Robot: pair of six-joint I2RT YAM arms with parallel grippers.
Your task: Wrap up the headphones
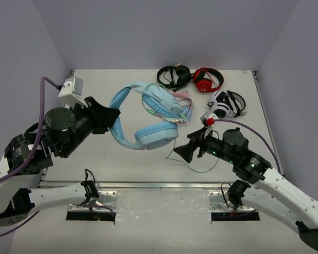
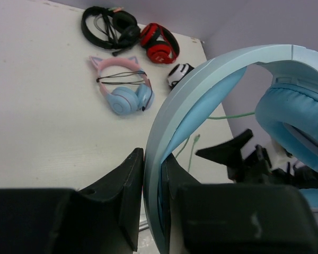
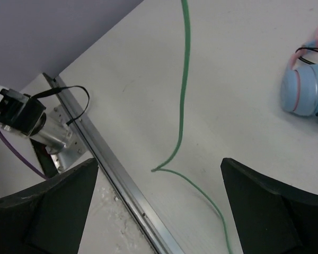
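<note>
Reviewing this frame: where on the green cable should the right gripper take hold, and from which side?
Grip the green cable where it hangs just below the ear cup, and come in nearly level from the right side. The open right gripper is in the air above the table. The left gripper is clamped on the headband, so the headphones should stay put.

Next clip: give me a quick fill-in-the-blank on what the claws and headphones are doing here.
1. The left claw is shut on the blue headphones' ____.
2. The right claw is ____, holding nothing.
3. The thin cable below it is coloured ____.
4. Next to the black headphones lies a ____ pair.
Missing: headband; open; green; red.
</note>
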